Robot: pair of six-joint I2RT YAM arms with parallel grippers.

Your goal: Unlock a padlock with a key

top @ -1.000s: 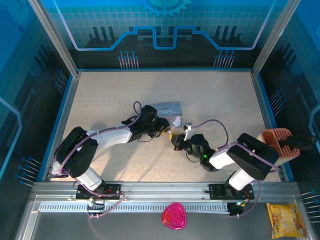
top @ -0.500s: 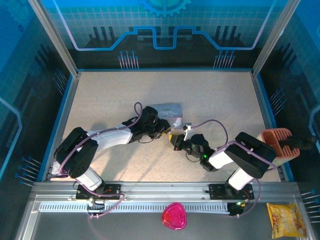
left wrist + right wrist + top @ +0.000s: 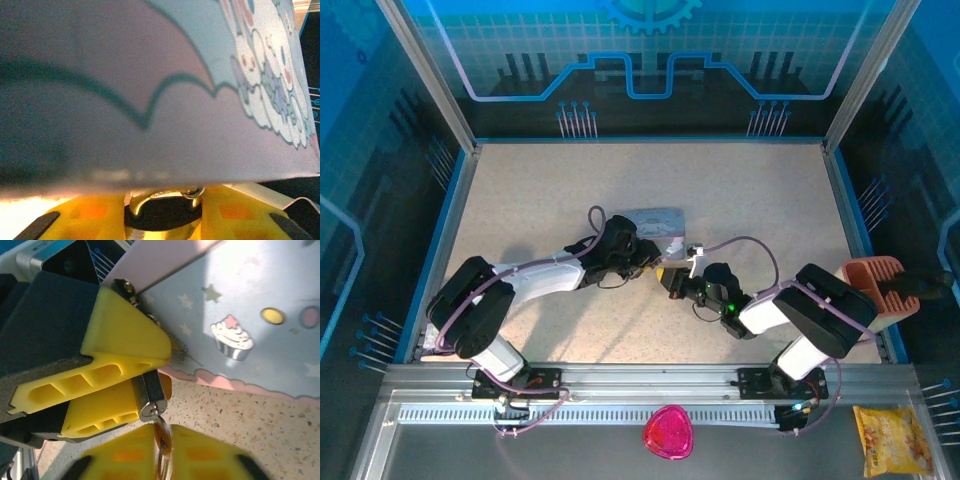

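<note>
We see the 2 arms meeting near the middle of the table, just in front of a pastel tin printed with cartoons. The left gripper comes in from the left and the right gripper from the right, their yellow tips nearly touching

From the right wrist we find the left gripper's 2 yellow fingers clamped on the padlock, whose metal body pokes out between them, just beside the tin's lower edge and over the speckled table. The key meets the end face of the padlock, with a thin ring hanging from it; we cannot tell how deep the key sits. The right gripper's own 2 fingers stand close on either side of the key, with only a narrow gap between them, and we cannot tell whether they press it or stand just clear of it

From the left wrist we see the silvery shackle arching between that gripper's yellow fingers, the brassy body beneath it at the bottom edge, and the tin's printed side looming blurred right above. We cannot tell whether the shackle is latched

At the near rail lie a pink thing and, well to the right, a yellow packet
</note>
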